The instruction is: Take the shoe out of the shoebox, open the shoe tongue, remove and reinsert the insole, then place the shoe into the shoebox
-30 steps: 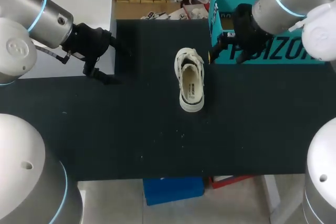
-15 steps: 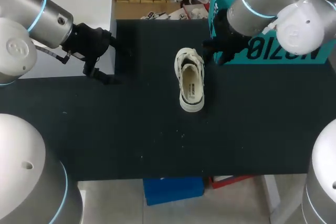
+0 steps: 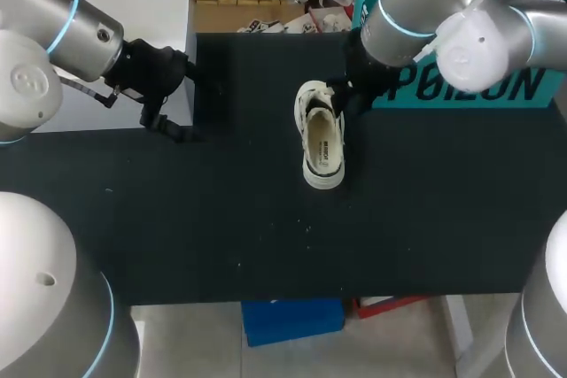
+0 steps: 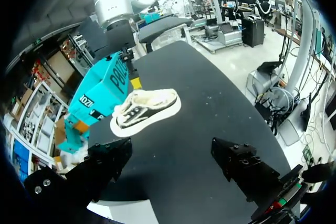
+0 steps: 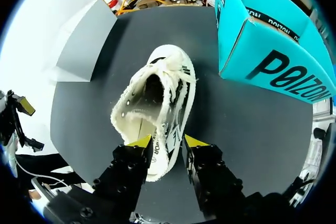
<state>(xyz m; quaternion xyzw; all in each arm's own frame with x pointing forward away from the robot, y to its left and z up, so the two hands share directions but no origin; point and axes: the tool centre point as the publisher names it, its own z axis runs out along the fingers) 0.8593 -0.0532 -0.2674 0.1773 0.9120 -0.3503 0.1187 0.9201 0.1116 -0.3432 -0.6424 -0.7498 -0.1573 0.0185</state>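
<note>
The cream lace-up canvas shoe (image 3: 322,143) looks light, with soft walls and a stiff sole, so its side wall is probably the best place to pinch. The right gripper (image 5: 167,142) hangs spread over that wall, and the left gripper (image 4: 171,148) is spread and empty.

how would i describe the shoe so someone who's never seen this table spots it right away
Find the black table with a teal shoebox at its far right. Just left of the box, mid-table, lies the shoe, with the right gripper above it. It is a cream low sneaker with dark markings, the only footwear on the table.
</note>
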